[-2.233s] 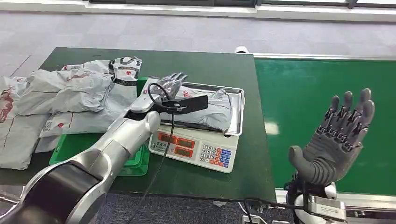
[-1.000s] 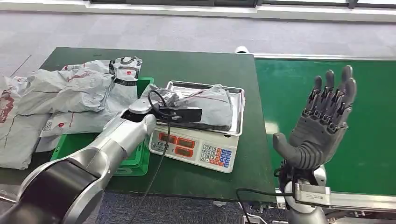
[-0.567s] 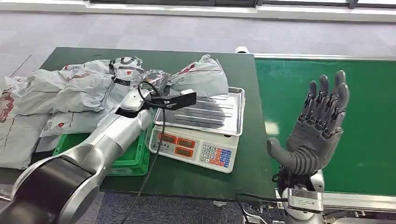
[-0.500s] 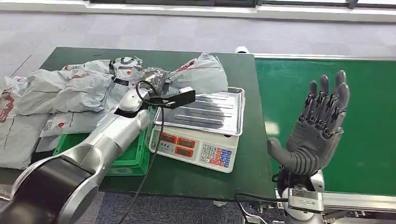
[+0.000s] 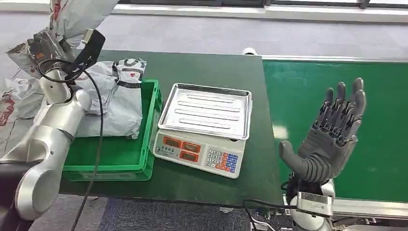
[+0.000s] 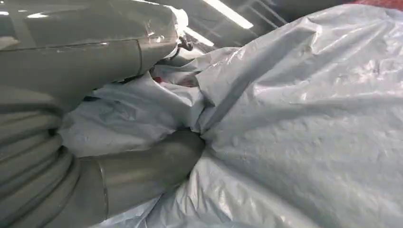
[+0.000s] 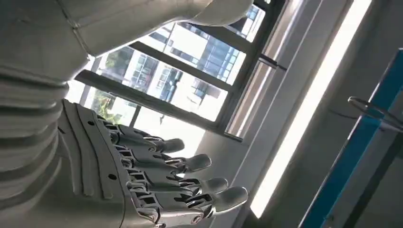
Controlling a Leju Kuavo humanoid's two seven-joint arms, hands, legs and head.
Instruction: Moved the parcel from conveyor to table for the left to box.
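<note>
Dark green table [image 5: 211,67] with empty scale [image 5: 204,127], left hand [image 6: 95,156] raised high gripping grey parcel [image 5: 77,14], right hand [image 5: 332,134] upright, fingers spread, empty.

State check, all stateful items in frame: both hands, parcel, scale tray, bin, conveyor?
left hand: grips the grey parcel, raised high over the table's left side
parcel: held up in the air, crumpled in the grip
right hand: open, fingers spread, upright, holds nothing
scale tray: bare, nothing on it
green bin: holds grey parcels at its far end
conveyor belt: no parcel on the visible part
</note>
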